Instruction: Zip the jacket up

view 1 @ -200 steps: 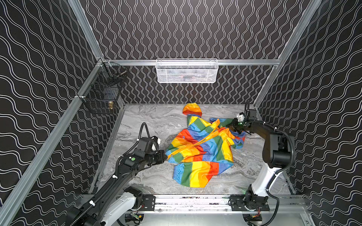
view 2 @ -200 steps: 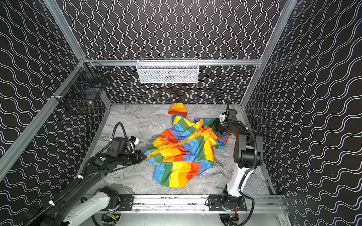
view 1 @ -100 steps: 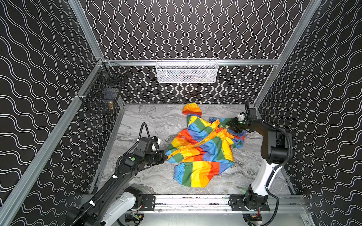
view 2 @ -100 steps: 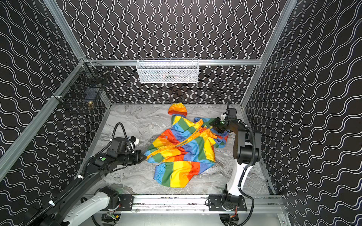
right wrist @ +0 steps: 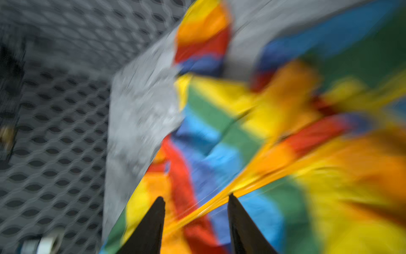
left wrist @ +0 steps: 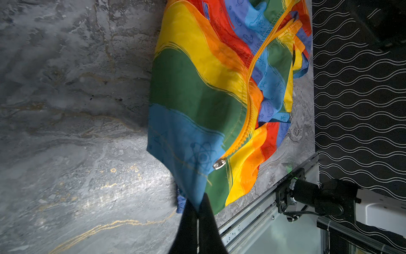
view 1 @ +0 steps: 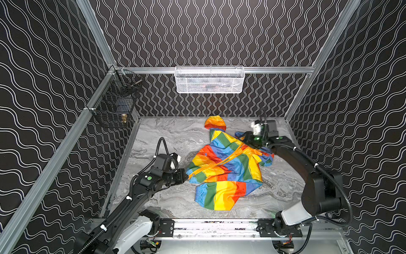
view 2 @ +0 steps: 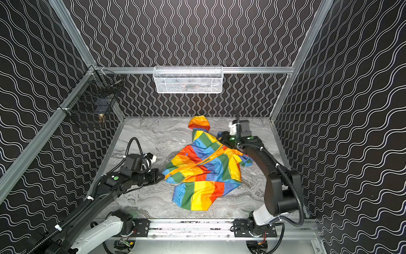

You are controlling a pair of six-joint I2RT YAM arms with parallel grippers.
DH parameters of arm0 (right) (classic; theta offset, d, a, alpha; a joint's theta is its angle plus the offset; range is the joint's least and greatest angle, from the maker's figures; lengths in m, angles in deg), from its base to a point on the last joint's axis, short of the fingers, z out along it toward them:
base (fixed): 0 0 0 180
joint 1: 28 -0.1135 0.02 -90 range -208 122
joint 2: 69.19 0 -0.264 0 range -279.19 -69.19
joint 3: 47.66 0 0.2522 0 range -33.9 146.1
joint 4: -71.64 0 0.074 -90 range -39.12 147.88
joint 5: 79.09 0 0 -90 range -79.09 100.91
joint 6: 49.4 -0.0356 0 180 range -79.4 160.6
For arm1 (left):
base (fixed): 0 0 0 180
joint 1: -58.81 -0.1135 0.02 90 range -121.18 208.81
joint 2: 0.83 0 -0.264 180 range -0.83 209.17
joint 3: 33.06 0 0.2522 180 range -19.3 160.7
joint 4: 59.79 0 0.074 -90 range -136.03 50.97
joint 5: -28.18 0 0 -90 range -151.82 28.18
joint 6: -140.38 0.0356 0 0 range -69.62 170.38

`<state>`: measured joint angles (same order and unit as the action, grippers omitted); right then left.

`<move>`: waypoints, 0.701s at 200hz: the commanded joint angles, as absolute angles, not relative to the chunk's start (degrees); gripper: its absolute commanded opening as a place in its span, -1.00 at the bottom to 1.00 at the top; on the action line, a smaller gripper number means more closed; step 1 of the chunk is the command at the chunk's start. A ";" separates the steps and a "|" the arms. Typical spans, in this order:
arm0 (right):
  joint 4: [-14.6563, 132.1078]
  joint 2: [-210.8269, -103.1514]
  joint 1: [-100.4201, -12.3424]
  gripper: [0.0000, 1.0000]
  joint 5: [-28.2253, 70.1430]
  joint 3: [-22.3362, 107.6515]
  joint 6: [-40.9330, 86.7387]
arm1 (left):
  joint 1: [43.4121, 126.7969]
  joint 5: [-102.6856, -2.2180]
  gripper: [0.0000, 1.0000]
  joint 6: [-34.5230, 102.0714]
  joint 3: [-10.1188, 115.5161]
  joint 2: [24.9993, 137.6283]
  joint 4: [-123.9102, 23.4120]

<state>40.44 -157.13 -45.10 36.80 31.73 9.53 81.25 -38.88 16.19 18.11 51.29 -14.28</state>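
Blue jacket (view 1: 228,173) hem clamped in left gripper (left wrist: 197,205) toward left edge of table (view 1: 167,140), likely tensioning zipper band (left wrist: 249,96); right gripper (right wrist: 196,198) parted astride band toward far-right corner.

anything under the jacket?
Only the grey marble table shows around the jacket; nothing pokes out at its edges. What lies beneath the fabric is covered.

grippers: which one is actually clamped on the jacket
The left gripper: its jaws are shut on a blue corner of the jacket, near the zipper pull. The right gripper has its jaws apart.
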 commanded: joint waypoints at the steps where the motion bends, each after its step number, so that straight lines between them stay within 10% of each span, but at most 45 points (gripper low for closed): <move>1: 44.50 -154.60 -52.55 0.03 40.36 28.03 2.01 | 81.14 -38.05 -1.00 17.16 18.33 51.03 -14.28; 140: 80.23 -157.98 -75.15 -0.15 38.40 14.30 -31.64 | 81.14 -36.36 -1.00 15.50 16.21 50.22 -16.87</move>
